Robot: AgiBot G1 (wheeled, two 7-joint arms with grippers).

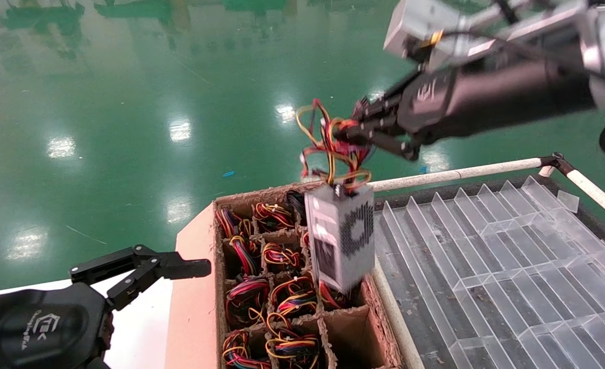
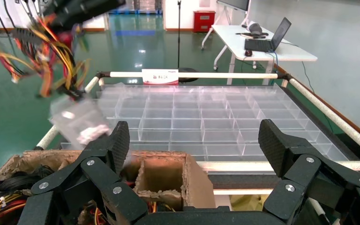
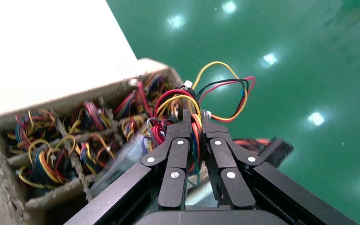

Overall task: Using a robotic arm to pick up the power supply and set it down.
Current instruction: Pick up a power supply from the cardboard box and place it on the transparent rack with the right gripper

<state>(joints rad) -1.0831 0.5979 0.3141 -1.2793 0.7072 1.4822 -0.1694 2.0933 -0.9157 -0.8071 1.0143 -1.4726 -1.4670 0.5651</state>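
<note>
A divided cardboard box (image 1: 200, 287) holding wire bundles (image 1: 276, 256) sits left of a compartment tray (image 1: 512, 256). The power supply (image 1: 340, 241) hangs above the box's right edge, under the right pincer (image 1: 351, 134).

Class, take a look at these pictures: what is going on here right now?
The right gripper is shut on the wire bundle of a power supply, which hangs by those wires above a divided cardboard box holding more wired units. Beside the box lies a clear plastic compartment tray. The left gripper is open, near the box's left side, holding nothing.
</note>
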